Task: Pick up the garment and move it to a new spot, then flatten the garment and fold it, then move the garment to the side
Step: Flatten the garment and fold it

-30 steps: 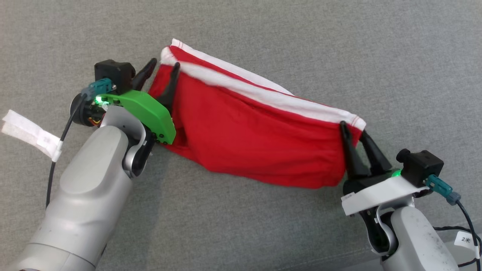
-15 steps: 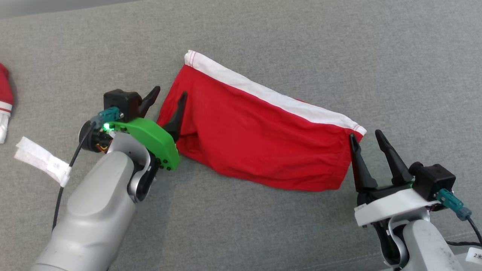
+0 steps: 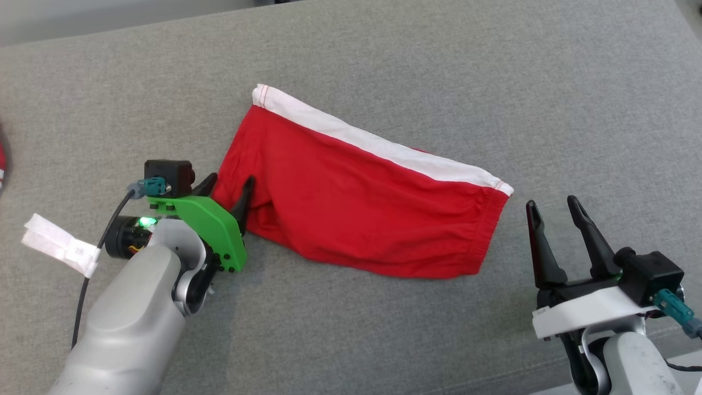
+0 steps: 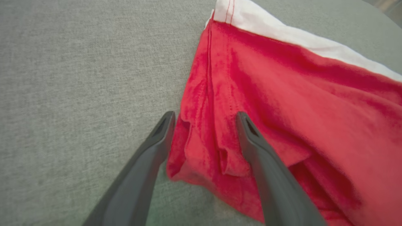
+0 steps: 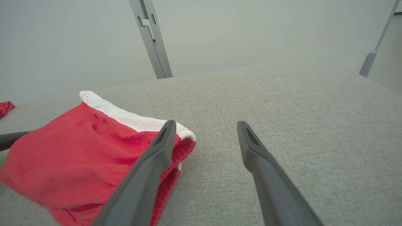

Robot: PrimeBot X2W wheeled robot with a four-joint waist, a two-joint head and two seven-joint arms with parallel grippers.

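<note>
Red with a white band along its far edge, the garment (image 3: 362,219) lay spread on the grey upholstered surface (image 3: 356,329), a loose fold at its left corner. The left end effector (image 3: 230,181) stood wide open astride that corner, one finger over the cloth, the other over bare grey, gripping nothing. The right end effector (image 3: 552,202) was equally wide open and empty, just beside the garment's right end
</note>
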